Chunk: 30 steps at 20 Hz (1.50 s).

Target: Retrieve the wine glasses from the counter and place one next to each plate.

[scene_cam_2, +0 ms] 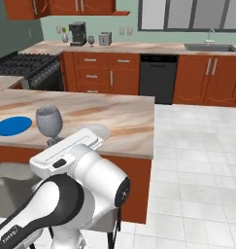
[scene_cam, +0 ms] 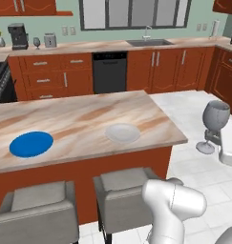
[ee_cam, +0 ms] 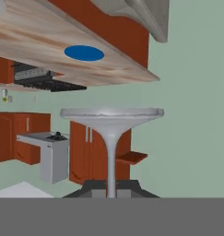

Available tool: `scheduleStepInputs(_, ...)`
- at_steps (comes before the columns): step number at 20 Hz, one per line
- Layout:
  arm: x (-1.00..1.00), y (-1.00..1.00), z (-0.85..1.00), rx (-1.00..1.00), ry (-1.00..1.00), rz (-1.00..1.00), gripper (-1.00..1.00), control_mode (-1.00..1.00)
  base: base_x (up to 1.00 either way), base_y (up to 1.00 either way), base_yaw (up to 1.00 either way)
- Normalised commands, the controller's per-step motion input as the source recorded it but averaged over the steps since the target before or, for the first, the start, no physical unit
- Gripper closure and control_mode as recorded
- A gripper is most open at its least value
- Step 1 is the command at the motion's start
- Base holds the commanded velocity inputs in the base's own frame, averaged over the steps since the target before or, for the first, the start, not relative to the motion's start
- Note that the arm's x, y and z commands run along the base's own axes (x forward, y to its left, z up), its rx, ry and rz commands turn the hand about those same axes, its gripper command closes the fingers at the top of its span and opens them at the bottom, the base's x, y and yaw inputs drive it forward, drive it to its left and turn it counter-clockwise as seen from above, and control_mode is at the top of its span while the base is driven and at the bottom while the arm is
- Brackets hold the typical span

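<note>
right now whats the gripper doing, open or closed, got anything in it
Gripper: closed on the stem of a wine glass, carried in the air beside the bar.

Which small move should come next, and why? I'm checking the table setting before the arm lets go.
Probably carry the smoky grey stemmed wine glass left over the beige marbled bar top towards the pale grey-white round plate. The gripper is shut on the stem, and the glass hangs over the tiled floor beyond the bar's end, not beside either plate. The bright blue plate has no glass either.
</note>
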Motion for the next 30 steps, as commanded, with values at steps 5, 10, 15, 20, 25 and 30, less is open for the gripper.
scheduleStepInputs(5, 0.00, 0.00, 0.00, 0.00, 0.00, 0.00, 1.00, 1.00, 0.97, 0.22, -0.27)
scheduleStepInputs(10, 0.00, 0.00, 0.00, 0.00, 0.00, 0.00, 1.00, 1.00, 0.74, 0.20, -0.28)
scheduleStepInputs(15, 0.60, 0.00, -0.07, 0.00, 0.02, 0.00, 1.00, -1.00, 0.34, 0.05, -0.05)
scheduleStepInputs(20, 1.00, -0.03, -0.29, 0.00, 0.01, 0.03, 1.00, -1.00, 0.00, 0.00, 0.00)
scheduleStepInputs(25, 0.96, -0.16, -0.57, 0.00, -0.05, 0.15, 1.00, -1.00, 0.00, 0.00, 0.00)
scheduleStepInputs(30, 1.00, -0.08, -0.40, 0.00, 0.00, 0.15, 1.00, -1.00, 0.00, 0.00, 0.00)
